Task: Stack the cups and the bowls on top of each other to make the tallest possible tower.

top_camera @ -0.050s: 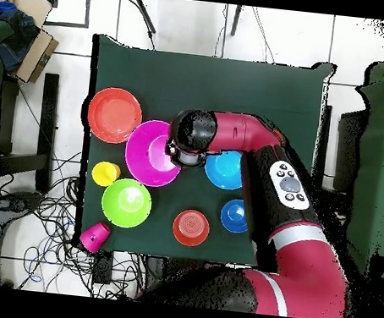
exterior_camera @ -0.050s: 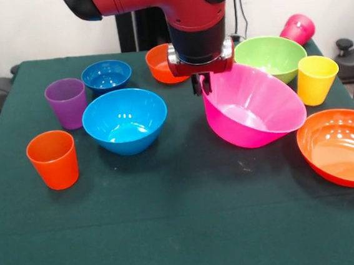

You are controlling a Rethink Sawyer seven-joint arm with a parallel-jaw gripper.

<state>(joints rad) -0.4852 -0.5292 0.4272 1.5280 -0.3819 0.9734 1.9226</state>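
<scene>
At frame centre in the front view, the gripper (exterior_camera @ -0.050s: 202,84) clamps the rim of the very large pink bowl (exterior_camera @ -0.050s: 253,109), tilting it, apparently to lift it as a tower base. The large orange bowl (exterior_camera @ -0.050s: 341,146) waits at lower right; the medium blue bowl (exterior_camera @ -0.050s: 125,120) and orange cup (exterior_camera @ -0.050s: 53,159) stand at left, unstacked.

The gripper (exterior_camera @ -0.050s: 202,84) grips the tilted pink bowl's (exterior_camera @ -0.050s: 256,109) rim on the green table (exterior_camera @ -0.050s: 173,220).
</scene>
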